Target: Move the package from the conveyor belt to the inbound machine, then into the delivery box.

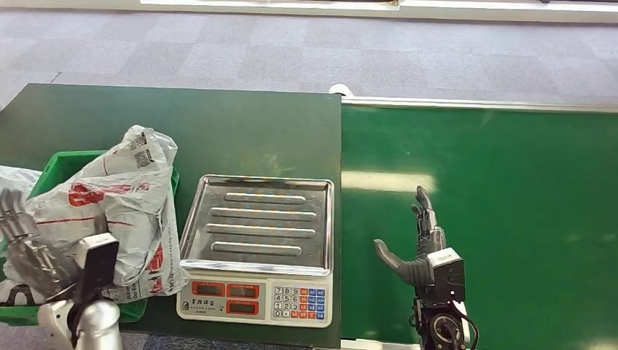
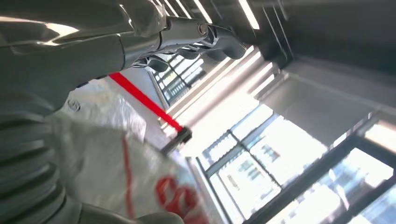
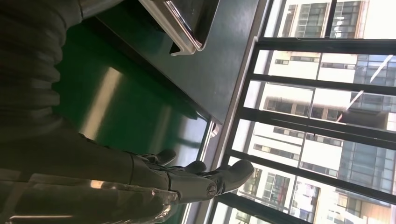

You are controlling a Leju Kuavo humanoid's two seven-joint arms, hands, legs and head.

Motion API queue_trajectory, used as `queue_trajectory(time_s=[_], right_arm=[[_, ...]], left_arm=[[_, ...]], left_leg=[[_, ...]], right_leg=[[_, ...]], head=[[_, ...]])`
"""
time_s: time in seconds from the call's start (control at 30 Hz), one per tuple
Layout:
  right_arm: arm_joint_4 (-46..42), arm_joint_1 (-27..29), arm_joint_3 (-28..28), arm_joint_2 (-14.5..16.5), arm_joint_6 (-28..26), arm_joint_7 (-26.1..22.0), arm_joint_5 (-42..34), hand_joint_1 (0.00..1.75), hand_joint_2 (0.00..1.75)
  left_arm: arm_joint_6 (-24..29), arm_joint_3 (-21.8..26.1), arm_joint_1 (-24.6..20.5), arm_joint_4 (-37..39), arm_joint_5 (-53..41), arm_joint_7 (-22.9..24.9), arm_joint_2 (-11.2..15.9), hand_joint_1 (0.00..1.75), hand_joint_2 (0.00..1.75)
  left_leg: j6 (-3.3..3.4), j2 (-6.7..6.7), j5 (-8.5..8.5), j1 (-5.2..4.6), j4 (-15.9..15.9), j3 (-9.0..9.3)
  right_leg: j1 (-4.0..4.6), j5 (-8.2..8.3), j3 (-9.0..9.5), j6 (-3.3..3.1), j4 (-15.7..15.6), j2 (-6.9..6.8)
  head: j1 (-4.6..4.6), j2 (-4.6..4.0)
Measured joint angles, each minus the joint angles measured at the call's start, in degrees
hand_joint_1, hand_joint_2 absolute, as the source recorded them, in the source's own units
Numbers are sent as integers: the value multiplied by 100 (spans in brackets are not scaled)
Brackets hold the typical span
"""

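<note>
A white plastic package (image 1: pixel 124 197) with red print lies crumpled in the green delivery box (image 1: pixel 65 162) at the table's left, its lower part draped over the box's right rim. My left hand (image 1: pixel 29 248) hovers at the box's near left corner with fingers spread, holding nothing; the left wrist view shows its fingers (image 2: pixel 201 37) stretched out past the package (image 2: pixel 107 158). The inbound machine, a scale (image 1: pixel 255 299) with a bare steel tray (image 1: pixel 259 222), stands mid-table. My right hand (image 1: pixel 423 248) is held upright and open over the green conveyor belt (image 1: pixel 495 204), just right of the scale.
Another white bag (image 1: pixel 13 179) shows at the box's far left edge. A dark green table (image 1: pixel 218 124) carries the box and scale. Grey carpet lies beyond. In the right wrist view the tray's corner (image 3: pixel 182 28) is close to my right hand (image 3: pixel 187 179).
</note>
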Motion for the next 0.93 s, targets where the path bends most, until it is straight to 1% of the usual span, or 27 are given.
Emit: queue_trajectory(time_s=[0.17,0.33,0.47,0.7,0.93], right_arm=[[68,-13,20,1,-50,-73,-22,0,175],[138,-51,55,3,-78,-103,-43,0,175],[165,-56,74,5,-91,-107,-57,0,175],[168,-57,86,7,-92,-108,-78,0,175],[176,-73,96,7,-98,-108,-112,0,175]], left_arm=[[-3,328,-34,-1166,548,-93,-27,0,175],[-14,515,-93,-1841,739,-98,-50,0,175],[-22,603,-135,-2105,760,-98,-61,0,175],[-28,657,-191,-2266,787,-98,-70,0,175],[-30,679,-211,-2499,1379,-98,-78,0,175]], left_leg=[[-1,1,-1,2,-1,-8],[-1,1,-1,2,-1,-8],[-1,1,-1,1,-1,-7],[-1,0,-1,1,-1,-7],[-1,0,-1,1,-1,-8]], right_leg=[[2,-2,-8,-1,0,0],[2,-2,-8,-1,0,0],[1,-1,-7,-1,0,0],[1,-1,-9,-1,0,1],[1,-2,-9,-1,0,1]], head=[[1,0],[2,0],[1,0],[1,0],[2,0]])
